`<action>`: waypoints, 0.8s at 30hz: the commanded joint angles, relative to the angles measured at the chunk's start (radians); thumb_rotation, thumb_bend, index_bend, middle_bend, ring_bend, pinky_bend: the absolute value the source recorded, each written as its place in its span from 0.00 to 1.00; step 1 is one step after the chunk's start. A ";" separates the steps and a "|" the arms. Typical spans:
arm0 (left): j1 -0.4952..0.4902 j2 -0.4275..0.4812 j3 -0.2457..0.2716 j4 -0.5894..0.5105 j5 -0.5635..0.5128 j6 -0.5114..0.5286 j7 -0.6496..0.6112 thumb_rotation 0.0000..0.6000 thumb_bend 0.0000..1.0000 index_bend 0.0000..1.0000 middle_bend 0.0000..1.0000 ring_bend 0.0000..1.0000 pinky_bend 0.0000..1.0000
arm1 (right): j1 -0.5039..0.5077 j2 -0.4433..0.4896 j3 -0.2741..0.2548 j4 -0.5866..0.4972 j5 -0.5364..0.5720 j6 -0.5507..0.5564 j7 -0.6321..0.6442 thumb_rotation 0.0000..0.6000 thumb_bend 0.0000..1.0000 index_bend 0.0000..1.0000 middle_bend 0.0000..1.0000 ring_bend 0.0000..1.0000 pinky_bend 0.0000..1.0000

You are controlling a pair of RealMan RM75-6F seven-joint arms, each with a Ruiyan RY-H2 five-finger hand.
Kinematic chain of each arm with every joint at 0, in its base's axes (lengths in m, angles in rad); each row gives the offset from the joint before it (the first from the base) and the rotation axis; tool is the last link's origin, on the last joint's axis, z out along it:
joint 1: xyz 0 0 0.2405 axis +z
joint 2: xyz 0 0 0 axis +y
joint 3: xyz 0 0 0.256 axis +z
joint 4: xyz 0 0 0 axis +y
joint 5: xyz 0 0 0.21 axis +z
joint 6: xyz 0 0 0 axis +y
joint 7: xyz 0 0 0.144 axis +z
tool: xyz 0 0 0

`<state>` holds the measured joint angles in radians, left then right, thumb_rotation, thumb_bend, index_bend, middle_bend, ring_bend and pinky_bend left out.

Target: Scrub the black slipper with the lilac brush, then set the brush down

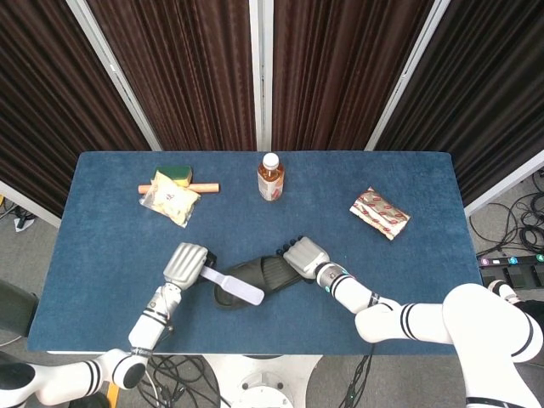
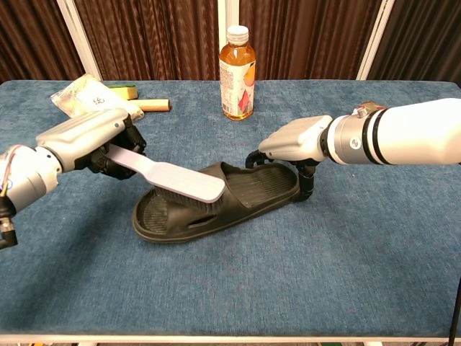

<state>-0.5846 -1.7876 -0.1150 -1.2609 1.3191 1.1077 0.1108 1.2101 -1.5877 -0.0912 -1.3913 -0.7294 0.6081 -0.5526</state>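
Chest view shows the black rubber slipper (image 2: pixel 216 202) lying flat on the blue felt tabletop (image 2: pixel 346 274), its toe end toward the left hand and its heel end toward the right hand. Across the slipper's strap rests the head of the lilac plastic brush (image 2: pixel 173 180), bristles down and touching the strap's upper surface. The brush's flat handle slopes up and away from the slipper into the left hand (image 2: pixel 94 140), whose fingers are wrapped around the handle's end; that hand sits just beside the slipper's toe end, not touching it. At the slipper's heel end the right hand (image 2: pixel 299 144) reaches over the rim, its dark fingers (image 2: pixel 308 184) pressed down against the heel edge, gripping it.

Beyond the slipper, toward the curtain, stands an upright bottle of amber drink with a white cap (image 2: pixel 237 72). Further from the slipper, behind the left hand, lie a crinkled pale snack bag (image 1: pixel 170 200), a yellow-and-green sponge (image 1: pixel 178 175) and a thin orange stick (image 1: pixel 204 187). Well apart, beyond the right hand, lies a red-and-white patterned packet (image 1: pixel 380 212).
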 commanded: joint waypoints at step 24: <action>-0.052 -0.045 -0.185 0.173 -0.139 -0.082 -0.097 1.00 0.68 1.00 1.00 1.00 1.00 | 0.003 0.012 0.005 -0.039 0.018 0.024 0.004 1.00 0.24 0.23 0.27 0.12 0.20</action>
<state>-0.6608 -1.8760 -0.3041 -1.0274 1.1683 1.0064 0.0453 1.2153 -1.5808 -0.0904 -1.4244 -0.7116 0.6310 -0.5545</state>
